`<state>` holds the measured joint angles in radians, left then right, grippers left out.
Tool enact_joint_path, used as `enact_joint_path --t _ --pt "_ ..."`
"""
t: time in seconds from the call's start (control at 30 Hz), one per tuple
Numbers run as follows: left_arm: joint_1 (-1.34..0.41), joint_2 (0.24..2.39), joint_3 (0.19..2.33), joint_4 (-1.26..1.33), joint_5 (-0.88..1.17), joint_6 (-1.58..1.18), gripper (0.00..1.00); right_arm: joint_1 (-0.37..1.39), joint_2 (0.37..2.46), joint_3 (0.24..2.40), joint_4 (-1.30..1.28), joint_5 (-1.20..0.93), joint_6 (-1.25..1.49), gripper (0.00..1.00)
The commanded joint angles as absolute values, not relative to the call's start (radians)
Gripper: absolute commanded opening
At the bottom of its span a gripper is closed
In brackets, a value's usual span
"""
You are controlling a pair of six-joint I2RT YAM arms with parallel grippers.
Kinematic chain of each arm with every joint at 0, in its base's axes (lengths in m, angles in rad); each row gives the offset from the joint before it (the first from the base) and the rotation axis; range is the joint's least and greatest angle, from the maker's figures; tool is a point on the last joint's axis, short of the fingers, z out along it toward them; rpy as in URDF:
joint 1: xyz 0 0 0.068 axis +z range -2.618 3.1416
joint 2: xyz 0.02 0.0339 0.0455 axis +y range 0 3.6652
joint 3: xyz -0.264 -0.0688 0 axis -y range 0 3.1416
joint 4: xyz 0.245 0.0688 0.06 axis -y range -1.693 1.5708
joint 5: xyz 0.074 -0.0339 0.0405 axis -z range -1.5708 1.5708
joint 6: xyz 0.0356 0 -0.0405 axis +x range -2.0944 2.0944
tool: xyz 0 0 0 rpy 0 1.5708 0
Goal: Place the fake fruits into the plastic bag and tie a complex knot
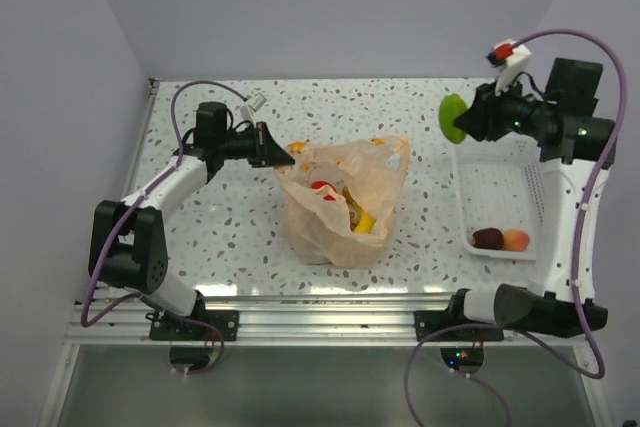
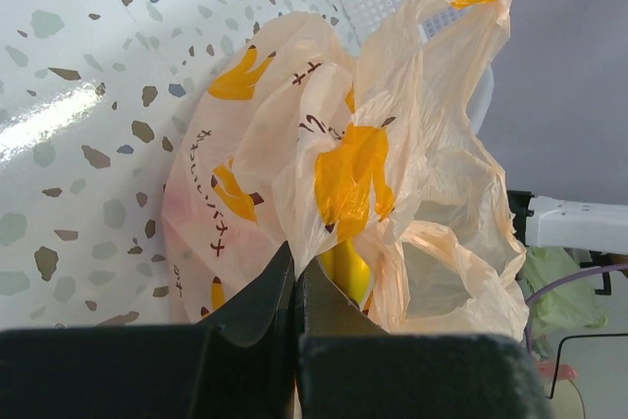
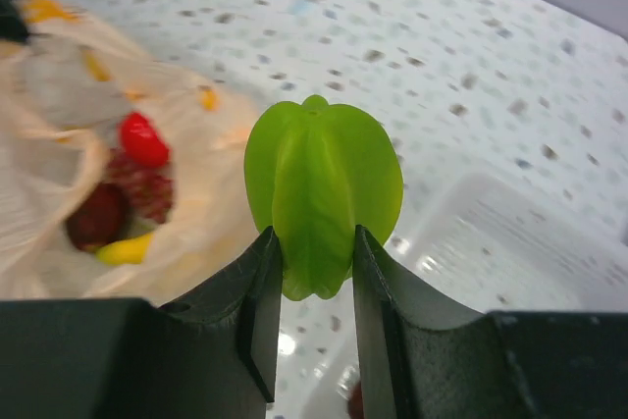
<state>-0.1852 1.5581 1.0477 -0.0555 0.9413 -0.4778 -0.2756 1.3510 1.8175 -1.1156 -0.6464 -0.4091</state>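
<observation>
Gripping a green fruit (image 3: 319,183) by its lower half, your right fingers (image 3: 263,282) were clenched on it and held it in the air at the upper right of the top view, by the far left corner of the white basket (image 1: 500,252). A maroon fruit (image 1: 487,238) and an orange fruit (image 1: 516,240) lay side by side at the basket's near end. Your left fingers (image 2: 265,296) were pinched shut on the rim of the bag (image 1: 335,232), which stood open at the middle of the bench (image 1: 230,227). Inside it you could see a red fruit (image 1: 322,187) and a yellow banana (image 1: 362,219).
</observation>
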Motion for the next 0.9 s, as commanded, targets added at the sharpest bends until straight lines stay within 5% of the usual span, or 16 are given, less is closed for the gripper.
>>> enact_joint_path --t 0.0,0.2,0.33,0.5,0.87 --pt "-0.178 1.554 1.086 -0.057 0.951 -0.451 0.0 -0.083 1.307 1.719 -1.028 -0.756 -0.224 0.25" --pt "-0.178 1.546 1.075 -0.054 0.95 -0.456 0.0 0.293 1.313 1.491 -0.839 -0.564 -0.132 0.25" --pt "-0.178 1.539 1.068 -0.052 0.948 -0.456 0.0 0.403 1.347 1.433 -0.787 -0.476 -0.121 0.69" --pt "-0.178 1.532 1.066 -0.054 0.946 -0.453 0.0 0.391 1.306 1.506 -0.842 -0.394 -0.167 0.97" --pt "-0.178 1.529 1.068 -0.052 0.956 -0.454 0.0 -0.339 1.295 1.658 -1.414 -0.549 -0.641 0.99"
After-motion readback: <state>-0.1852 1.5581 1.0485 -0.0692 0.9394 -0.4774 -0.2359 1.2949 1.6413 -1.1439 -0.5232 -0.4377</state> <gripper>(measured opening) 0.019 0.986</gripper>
